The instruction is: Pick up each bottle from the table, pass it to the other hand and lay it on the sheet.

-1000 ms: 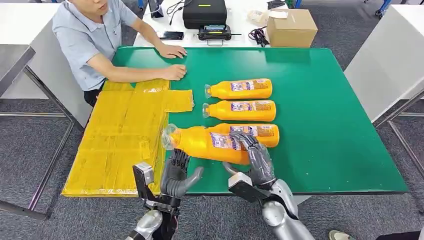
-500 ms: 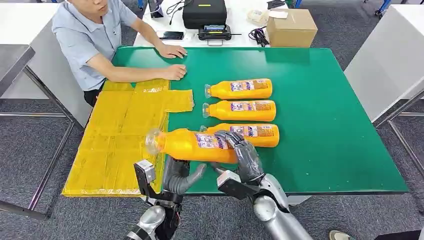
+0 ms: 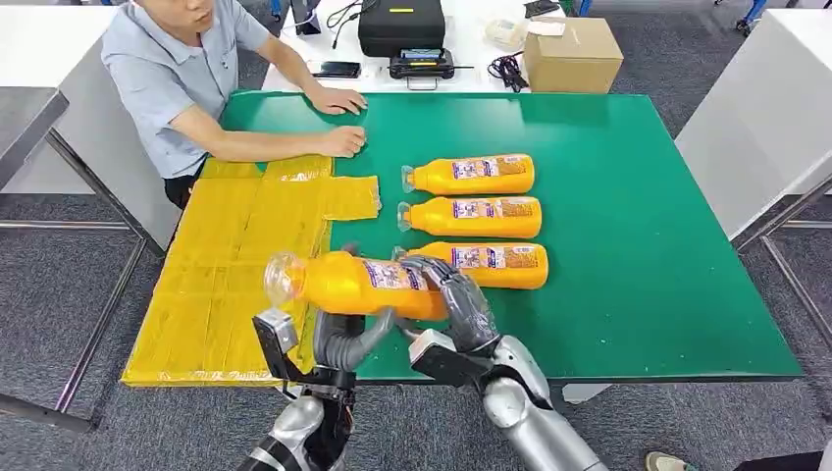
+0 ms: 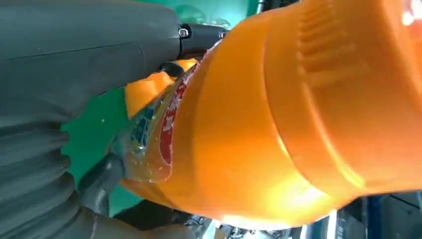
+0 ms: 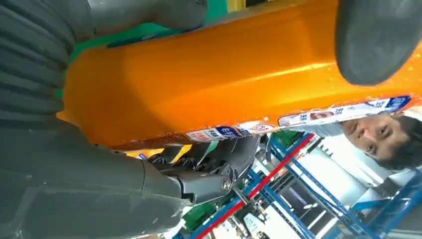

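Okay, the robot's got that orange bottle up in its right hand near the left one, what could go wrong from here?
1. The right hand holds the lifted bottle near its base, so the long neck end overhangs; it may tip or slip during the pass.
2. The left hand sits under the bottle with fingers not yet wrapped around it; letting go early could drop it off the table's near edge.
3. A dropped bottle could miss the yellow sheet.
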Controlling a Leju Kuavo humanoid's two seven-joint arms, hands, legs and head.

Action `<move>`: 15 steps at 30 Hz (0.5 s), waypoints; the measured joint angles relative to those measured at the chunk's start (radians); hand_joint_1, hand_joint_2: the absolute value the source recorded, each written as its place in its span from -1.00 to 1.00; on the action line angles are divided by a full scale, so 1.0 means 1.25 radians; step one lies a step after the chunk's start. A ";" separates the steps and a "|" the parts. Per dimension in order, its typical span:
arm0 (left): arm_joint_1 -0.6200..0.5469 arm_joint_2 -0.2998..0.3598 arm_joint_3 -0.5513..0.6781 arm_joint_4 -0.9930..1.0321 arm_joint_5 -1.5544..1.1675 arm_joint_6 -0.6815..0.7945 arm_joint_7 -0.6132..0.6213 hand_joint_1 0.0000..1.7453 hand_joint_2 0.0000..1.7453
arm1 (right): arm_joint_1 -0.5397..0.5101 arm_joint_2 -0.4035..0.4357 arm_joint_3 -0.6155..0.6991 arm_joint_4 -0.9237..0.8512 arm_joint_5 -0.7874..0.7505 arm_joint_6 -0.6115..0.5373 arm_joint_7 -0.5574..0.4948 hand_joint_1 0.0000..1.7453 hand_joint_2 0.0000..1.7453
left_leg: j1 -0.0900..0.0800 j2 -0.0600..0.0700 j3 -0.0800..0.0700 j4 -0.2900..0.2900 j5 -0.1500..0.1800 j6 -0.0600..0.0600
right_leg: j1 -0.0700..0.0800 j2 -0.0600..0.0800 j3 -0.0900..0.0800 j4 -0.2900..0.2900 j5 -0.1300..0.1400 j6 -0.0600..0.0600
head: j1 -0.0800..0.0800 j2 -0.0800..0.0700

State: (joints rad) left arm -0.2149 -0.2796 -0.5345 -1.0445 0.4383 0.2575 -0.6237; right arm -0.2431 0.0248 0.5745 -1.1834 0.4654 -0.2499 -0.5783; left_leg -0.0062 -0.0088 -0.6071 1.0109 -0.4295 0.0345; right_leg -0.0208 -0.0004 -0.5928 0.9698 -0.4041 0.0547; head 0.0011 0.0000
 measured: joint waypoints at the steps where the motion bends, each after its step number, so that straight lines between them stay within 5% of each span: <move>1: 0.000 0.000 0.002 -0.002 0.003 0.000 0.000 1.00 1.00 | -0.002 0.001 0.003 0.004 -0.002 0.002 0.000 1.00 1.00 | 0.000 0.000 0.000 0.000 0.000 0.000 | 0.000 0.000 0.000 0.000 0.000 0.000 | 0.000 0.000; 3: 0.000 0.000 0.005 -0.006 0.006 0.000 -0.002 1.00 1.00 | -0.004 0.005 0.006 0.010 -0.005 0.003 0.000 0.98 1.00 | 0.000 0.000 0.000 0.000 0.000 0.000 | 0.000 0.000 0.000 0.000 0.000 0.000 | 0.000 0.000; 5: 0.000 -0.001 0.007 -0.008 0.011 0.000 -0.003 1.00 1.00 | -0.008 0.008 0.008 0.015 -0.006 0.004 0.000 0.50 1.00 | 0.000 0.000 0.000 0.000 0.000 0.000 | 0.000 0.000 0.000 0.000 0.000 0.000 | 0.000 0.000; 6: 0.001 -0.001 0.009 -0.008 0.011 0.000 -0.005 1.00 1.00 | -0.010 0.008 0.008 0.017 -0.009 0.007 0.000 0.50 1.00 | 0.000 0.000 0.000 0.000 0.000 0.000 | 0.000 0.000 0.000 0.000 0.000 0.000 | 0.000 0.000; 7: 0.001 -0.001 0.009 -0.009 0.012 0.000 -0.006 1.00 1.00 | -0.011 0.010 0.008 0.019 -0.012 0.008 0.000 -1.00 1.00 | 0.000 0.000 0.000 0.000 0.000 0.000 | 0.000 0.000 0.000 0.000 0.000 0.000 | 0.000 0.000; 15: 0.009 -0.001 0.016 -0.024 -0.015 0.033 -0.029 1.00 1.00 | -0.009 0.015 0.008 0.033 -0.056 0.053 0.015 -1.00 1.00 | 0.000 0.000 0.000 0.000 0.000 0.000 | 0.000 0.000 0.000 0.000 0.000 0.000 | 0.000 0.000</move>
State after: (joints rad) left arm -0.2034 -0.2804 -0.5146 -1.0738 0.4193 0.2990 -0.6599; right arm -0.2545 0.0431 0.5844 -1.1418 0.3956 -0.1831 -0.5593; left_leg -0.0062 -0.0089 -0.6071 1.0109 -0.4295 0.0345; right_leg -0.0208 -0.0004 -0.5930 0.9698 -0.4042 0.0546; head 0.0011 0.0000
